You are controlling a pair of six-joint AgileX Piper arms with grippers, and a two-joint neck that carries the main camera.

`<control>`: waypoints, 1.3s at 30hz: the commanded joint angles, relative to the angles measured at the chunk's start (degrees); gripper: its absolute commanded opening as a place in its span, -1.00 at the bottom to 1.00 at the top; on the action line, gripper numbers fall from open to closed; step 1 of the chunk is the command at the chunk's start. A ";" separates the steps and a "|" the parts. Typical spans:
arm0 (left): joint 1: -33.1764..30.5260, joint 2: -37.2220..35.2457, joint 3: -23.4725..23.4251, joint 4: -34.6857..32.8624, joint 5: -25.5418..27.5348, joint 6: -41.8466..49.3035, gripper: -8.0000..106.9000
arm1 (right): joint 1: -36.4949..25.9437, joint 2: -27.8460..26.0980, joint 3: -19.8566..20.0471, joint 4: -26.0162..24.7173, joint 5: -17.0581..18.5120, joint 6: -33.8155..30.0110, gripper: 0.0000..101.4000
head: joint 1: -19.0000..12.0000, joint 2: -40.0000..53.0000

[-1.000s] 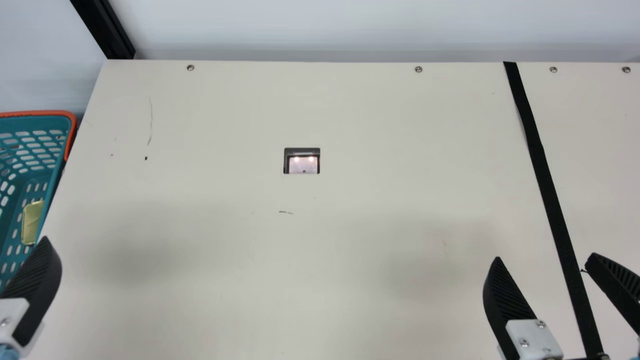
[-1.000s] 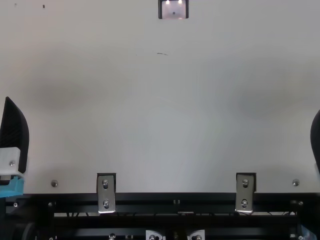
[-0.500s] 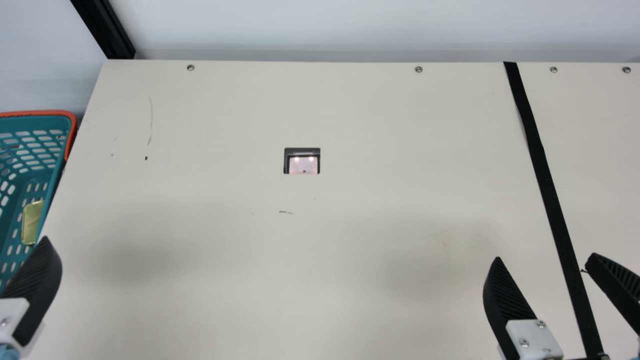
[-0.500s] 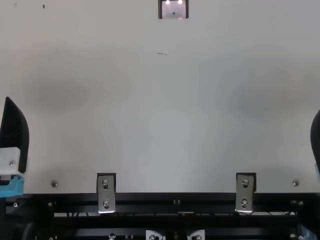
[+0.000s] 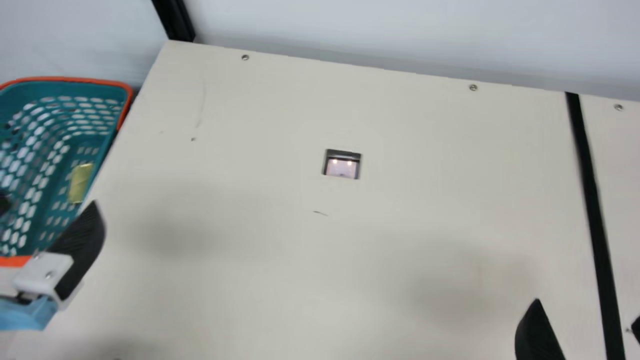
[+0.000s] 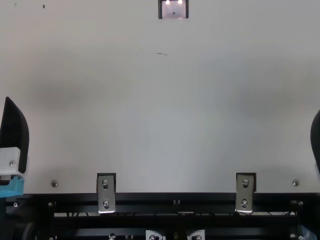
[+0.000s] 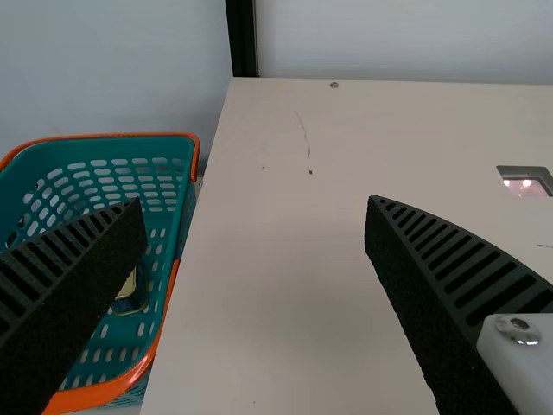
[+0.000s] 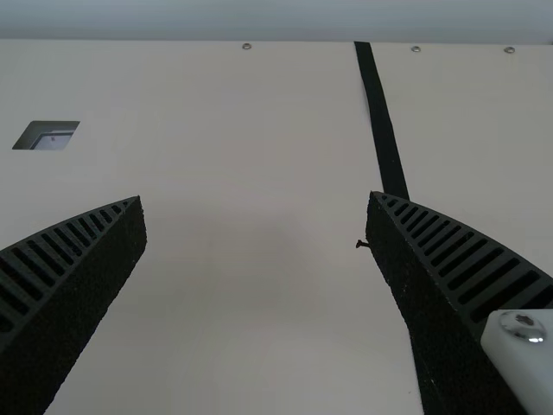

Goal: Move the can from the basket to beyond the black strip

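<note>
In the main view my left gripper (image 5: pixel 49 202) stands open above the near part of the teal basket (image 5: pixel 65 79). A gold-coloured can (image 5: pixel 80 183) lies inside, near the basket's table-side wall. My right gripper (image 5: pixel 586 310) is also open, with one finger on each side of the black strip (image 5: pixel 592 200). From the left wrist, nothing is between the gripper's fingers (image 7: pixel 255 200); the can (image 7: pixel 132 298), dark blue and gold, is partly hidden behind one of them. The right wrist view has the gripper (image 8: pixel 256 197) empty over the table, the black strip (image 8: pixel 380 112) passing behind one finger.
The basket's orange rim stands beside the left edge of the cream table (image 5: pixel 280 260). A small rectangular cutout (image 5: pixel 342 164) is set into the table. A pale wall and a dark post (image 5: pixel 175 22) rise behind it.
The neck camera has turned toward the left, so more of the basket and left gripper shows in the main view. In the top view both arms have stayed still.
</note>
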 commanded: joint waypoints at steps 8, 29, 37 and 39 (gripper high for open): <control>0.00 0.00 0.00 0.00 0.00 0.00 0.71 | 0.00 0.00 0.00 0.00 0.00 0.00 1.00 | -3.12 7.44; 1.97 1.74 -1.07 0.99 -0.35 -1.52 0.71 | 0.00 0.00 0.00 0.00 0.00 0.00 1.00 | -4.46 9.21; 6.50 14.56 -7.20 4.40 -5.52 -6.05 0.71 | 0.00 0.00 0.00 0.00 0.00 0.00 1.00 | -4.46 9.21; 8.08 18.85 -9.05 5.30 -6.85 -6.96 0.71 | 0.00 0.00 0.00 0.00 0.00 0.00 1.00 | -4.46 9.21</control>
